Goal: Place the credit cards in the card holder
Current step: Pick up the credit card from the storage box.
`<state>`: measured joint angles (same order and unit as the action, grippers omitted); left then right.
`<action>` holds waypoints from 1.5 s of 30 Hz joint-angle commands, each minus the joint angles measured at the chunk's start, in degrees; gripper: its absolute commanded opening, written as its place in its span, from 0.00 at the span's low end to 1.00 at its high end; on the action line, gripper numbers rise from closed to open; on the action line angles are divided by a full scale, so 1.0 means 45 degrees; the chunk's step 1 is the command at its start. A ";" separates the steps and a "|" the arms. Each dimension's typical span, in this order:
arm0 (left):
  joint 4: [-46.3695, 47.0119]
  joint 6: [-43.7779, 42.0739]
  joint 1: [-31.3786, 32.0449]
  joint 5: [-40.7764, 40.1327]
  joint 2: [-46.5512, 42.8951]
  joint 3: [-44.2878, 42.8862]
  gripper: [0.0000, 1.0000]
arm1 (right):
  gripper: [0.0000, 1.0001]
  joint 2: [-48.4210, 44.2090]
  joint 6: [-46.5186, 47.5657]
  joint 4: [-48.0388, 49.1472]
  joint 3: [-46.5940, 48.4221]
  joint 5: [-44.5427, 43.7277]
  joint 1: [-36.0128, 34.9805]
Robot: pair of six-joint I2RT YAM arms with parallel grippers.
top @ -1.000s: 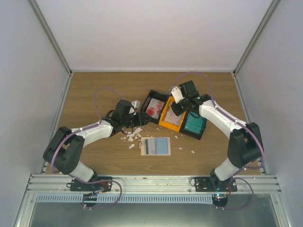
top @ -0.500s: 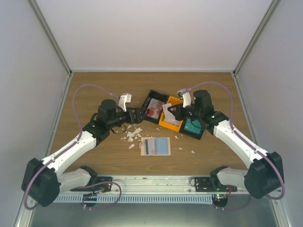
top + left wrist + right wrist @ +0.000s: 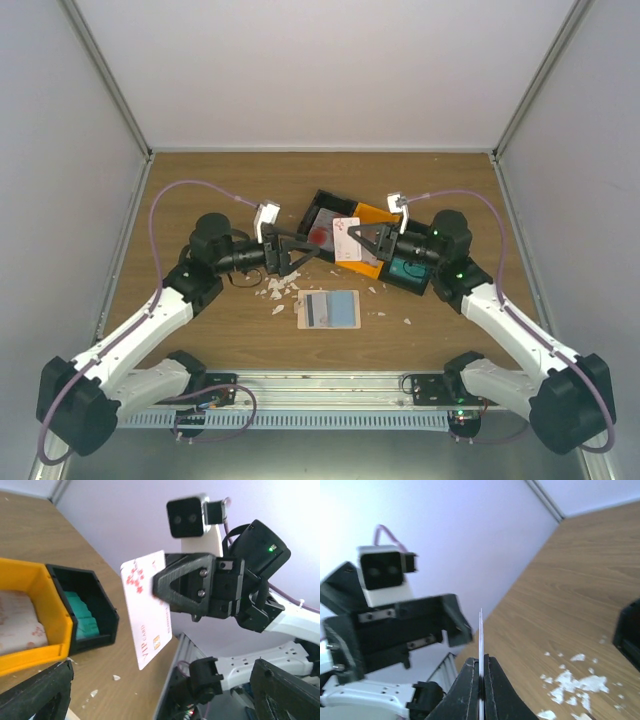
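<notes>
My right gripper point(image 3: 358, 242) is shut on a white credit card with red marks point(image 3: 346, 240) and holds it upright above the bins. In the left wrist view the card point(image 3: 147, 607) reads "VIP CARD" and hangs from the right gripper point(image 3: 165, 587). In the right wrist view it shows edge-on point(image 3: 481, 635) between the shut fingers point(image 3: 481, 662). My left gripper point(image 3: 303, 258) is wide open and empty, facing the card from the left, a short gap away. The beige card holder point(image 3: 312, 309) lies flat on the table, with a light blue card point(image 3: 344, 309) on it.
A black bin with red-marked white cards point(image 3: 325, 222), an orange bin point(image 3: 357, 266) and a black bin with teal cards point(image 3: 410, 268) sit side by side at mid-table. White scraps point(image 3: 280, 285) lie scattered near the holder. Side walls enclose the table.
My right gripper lifted the white card out of the bins and turned it to the left. My left arm rose and its gripper turned to face the card.
</notes>
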<state>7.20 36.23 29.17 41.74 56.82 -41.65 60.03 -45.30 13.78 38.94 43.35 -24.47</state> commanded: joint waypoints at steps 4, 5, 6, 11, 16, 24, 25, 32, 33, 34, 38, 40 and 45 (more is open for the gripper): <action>0.1281 0.1586 0.0847 0.1404 0.1436 -0.0718 0.91 | 0.06 -0.0065 -0.1483 0.2894 -0.0007 0.1268 -0.0289; 0.1301 0.1591 0.1026 0.1286 0.1568 -0.0846 0.91 | 0.07 0.0009 -0.1614 0.3097 -0.0001 0.1321 -0.0364; 0.1316 0.1587 0.1163 0.1162 0.1707 -0.0948 0.90 | 0.07 0.0118 -0.1684 0.3208 0.0043 0.1372 -0.0437; 0.1560 0.1894 0.1525 0.0495 0.2293 -0.1300 0.76 | 0.02 0.0643 -0.2000 0.3471 0.0297 0.1417 -0.0946; 0.2133 0.2193 0.1526 -0.0063 0.2333 -0.1196 0.55 | 0.01 0.0911 -0.2460 0.3675 0.0286 0.1457 -0.1072; 0.2541 0.2288 0.1531 0.0494 0.2691 -0.1230 0.01 | 0.05 0.1133 -0.3135 0.4296 0.0261 0.1868 -0.1068; 0.2435 0.2185 0.1527 0.0484 0.2663 -0.1255 0.00 | 0.09 0.1106 -0.3097 0.4232 0.0286 0.1914 -0.1052; 0.1974 0.1399 0.1368 0.0869 0.2012 -0.1379 0.00 | 0.42 0.0149 -0.1861 0.2940 0.0085 0.1622 -0.0463; 0.1959 0.1317 0.1338 0.1002 0.1919 -0.1371 0.00 | 0.43 -0.0018 -0.1620 0.2666 0.0121 0.1651 -0.0377; 0.1950 0.1223 0.1290 0.1141 0.1848 -0.1377 0.00 | 0.43 -0.0110 -0.1350 0.2324 0.0190 0.1637 -0.0316; 0.1990 0.0850 0.1216 0.1931 0.1674 -0.1441 0.00 | 0.37 -0.0415 -0.0718 0.1559 0.0292 0.1546 -0.0246; 0.2041 0.0631 0.1214 0.2305 0.1647 -0.1476 0.00 | 0.32 -0.0439 -0.0589 0.1480 0.0327 0.1557 -0.0227; 0.2108 0.0408 0.1214 0.2715 0.1642 -0.1575 0.00 | 0.24 -0.0222 -0.0339 0.1381 0.0491 0.1839 -0.0236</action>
<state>14.15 40.47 34.89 50.43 65.28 -46.48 58.65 -49.47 21.37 39.27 50.61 -25.96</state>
